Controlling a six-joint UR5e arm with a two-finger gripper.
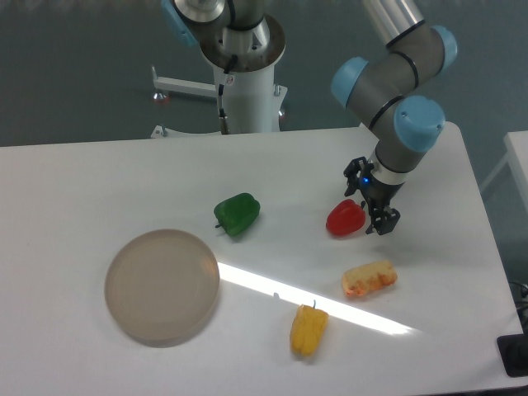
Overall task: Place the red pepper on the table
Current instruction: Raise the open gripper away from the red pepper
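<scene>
The red pepper (343, 219) lies on the white table (82, 181), right of the middle. My gripper (377, 213) is just to the right of the pepper, low over the table. Its jaws stand open and the pepper is outside them, close to the left finger. I cannot tell whether that finger still touches the pepper.
A green pepper (237, 213) lies left of the red one. A round beige plate (162, 286) sits at the front left. An orange-white piece of food (369, 279) lies just in front of the gripper, and a yellow pepper (308, 329) near the front edge.
</scene>
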